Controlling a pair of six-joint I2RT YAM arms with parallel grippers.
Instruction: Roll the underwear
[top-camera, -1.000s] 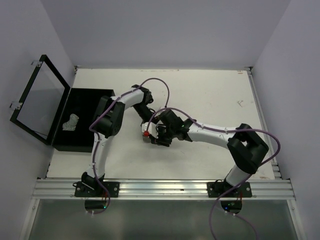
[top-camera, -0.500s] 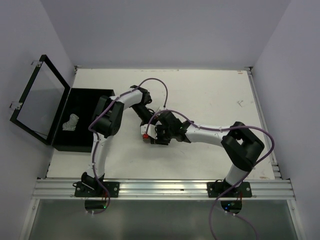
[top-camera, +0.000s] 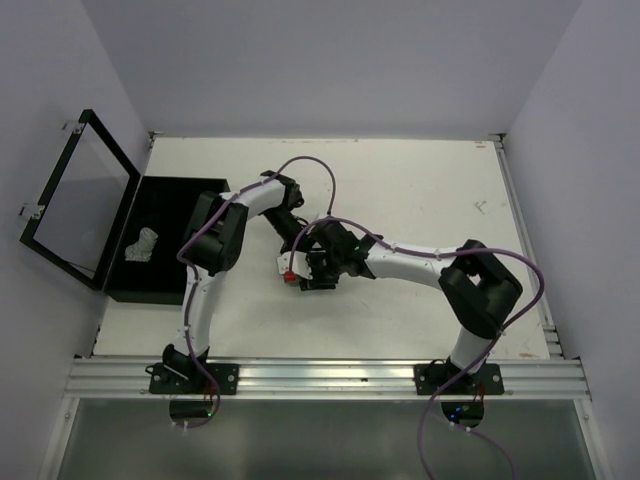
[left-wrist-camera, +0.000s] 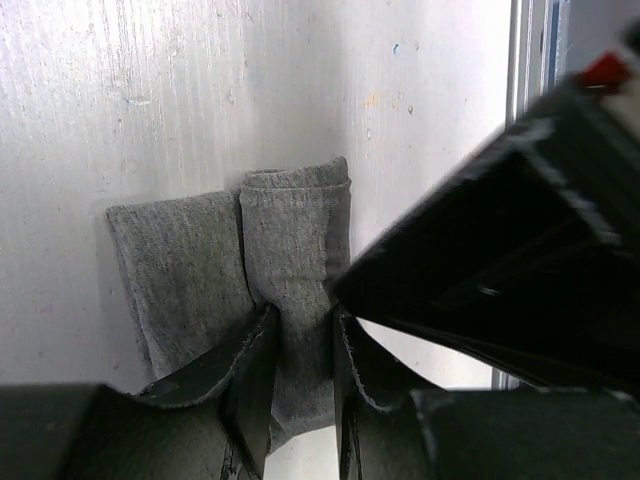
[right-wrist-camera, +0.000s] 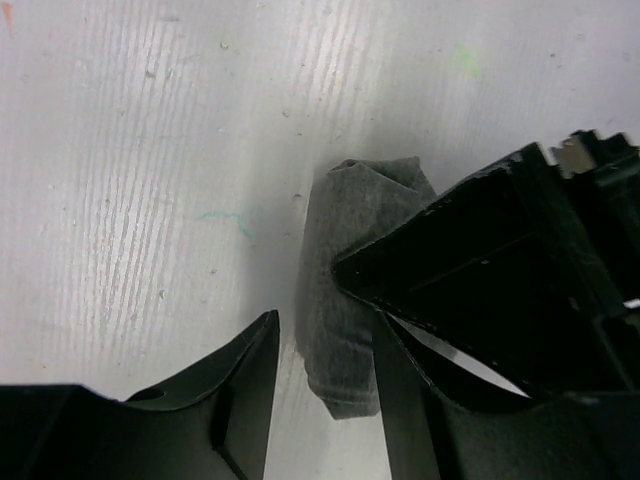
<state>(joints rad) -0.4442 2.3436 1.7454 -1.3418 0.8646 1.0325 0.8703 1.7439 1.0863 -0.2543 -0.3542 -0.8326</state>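
One grey underwear (left-wrist-camera: 295, 230), partly rolled. My left gripper (left-wrist-camera: 303, 318) pinches its rolled fold; my right gripper (right-wrist-camera: 324, 328) straddles the roll, jaws spread, not clamping.

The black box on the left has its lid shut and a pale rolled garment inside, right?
No. The black box has its lid open, swung up to the left, as the top external view shows. The pale rolled garment does lie inside.

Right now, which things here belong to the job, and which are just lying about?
In the job: grey underwear, left gripper pinching it, right gripper straddling it, perhaps the pale bundle in the black box.
Lying about: that box, its open lid.
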